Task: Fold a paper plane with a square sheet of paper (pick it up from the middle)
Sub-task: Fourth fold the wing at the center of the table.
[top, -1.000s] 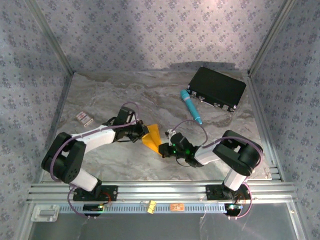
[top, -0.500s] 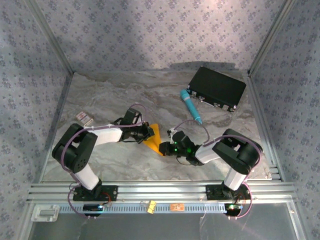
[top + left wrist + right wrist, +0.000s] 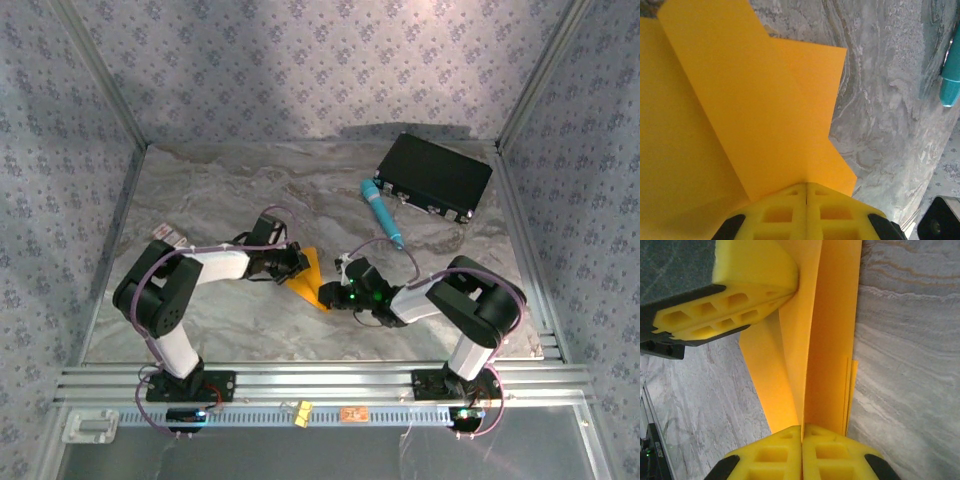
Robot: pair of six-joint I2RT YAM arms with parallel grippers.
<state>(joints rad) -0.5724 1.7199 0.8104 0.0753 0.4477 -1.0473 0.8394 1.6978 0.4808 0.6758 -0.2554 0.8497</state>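
since the earlier frame the left arm has swung its elbow in toward the middle of the worktop (image 3: 230,180) and carried the left end effector (image 3: 294,264) slightly nearer the right end effector (image 3: 336,293), so the sheet of paper (image 3: 309,273) between them now shows as a narrower orange wedge; the right arm has scarcely shifted. the sheet, already partly folded, sits near the centre of the worktop, somewhat toward its near edge; whether it touches the surface cannot be told. in the left wrist view the left end effector (image 3: 806,186) is clenched on overlapping flaps of the sheet (image 3: 740,125). in the right wrist view the right end effector (image 3: 801,429) is clenched on an end where several layers of the sheet (image 3: 832,315) lie together, with the left fingers (image 3: 740,270) gripping the opposite end. the step in hand appears to be a mid-sequence fold, closing the halves along a centre crease. the next move probably calls for aligning the layers and pressing the crease without either grip slipping. a teal pen (image 3: 383,213) and a black case (image 3: 433,175) lie close together, toward the far right corner.
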